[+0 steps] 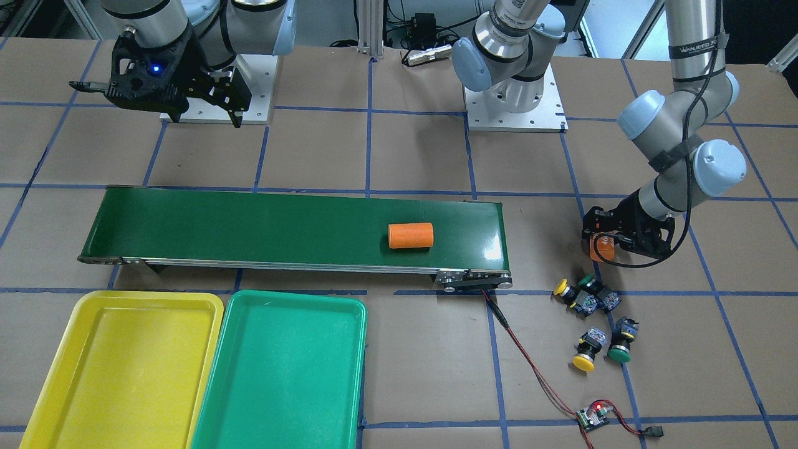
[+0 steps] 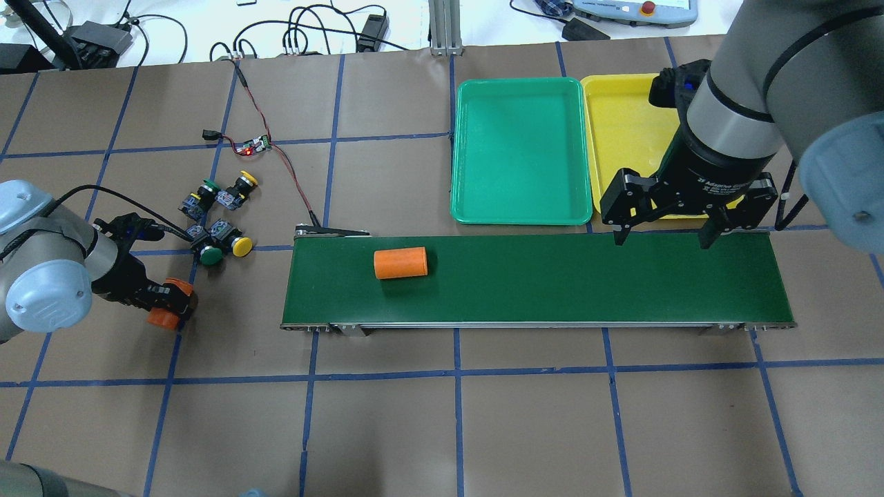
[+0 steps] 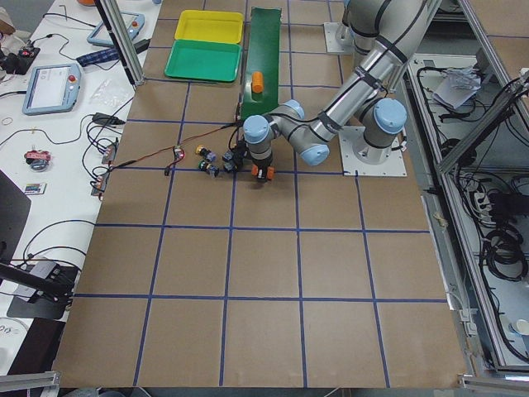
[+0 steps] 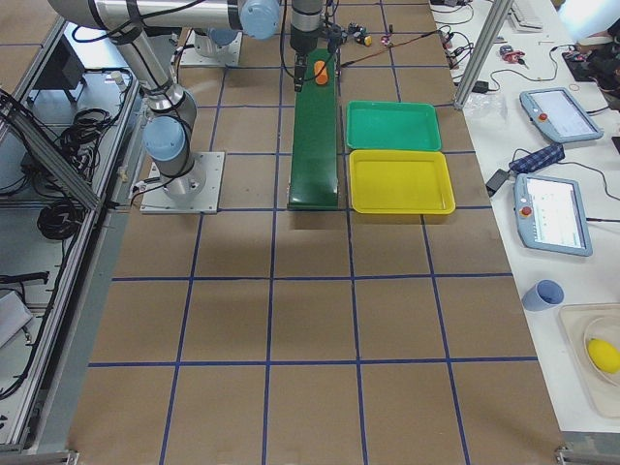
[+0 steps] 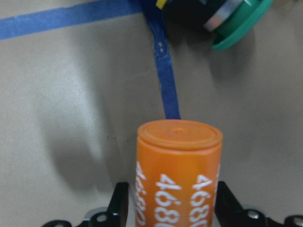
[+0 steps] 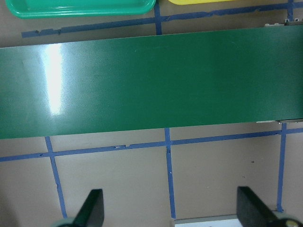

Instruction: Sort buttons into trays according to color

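Note:
Four buttons lie loose on the table in two pairs: a green-capped button point(image 2: 209, 187) beside a yellow one point(image 2: 247, 180), and a second green button point(image 2: 210, 255) beside a yellow one point(image 2: 242, 246). My left gripper point(image 2: 169, 312) sits low just beside them, shut on an orange cylinder point(image 5: 179, 175) marked "4680". One green cap point(image 5: 241, 23) shows just beyond that cylinder. The green tray point(image 2: 521, 152) and the yellow tray point(image 2: 621, 131) lie side by side, nothing in them. My right gripper point(image 2: 661, 238) hangs open over the belt's end by the trays, with nothing between its fingers.
A long dark-green conveyor belt point(image 2: 552, 283) lies alongside the trays, with a second orange cylinder point(image 2: 400, 263) lying on it. A small circuit board point(image 2: 255, 143) with a red wire runs to the belt's near end, close to the buttons.

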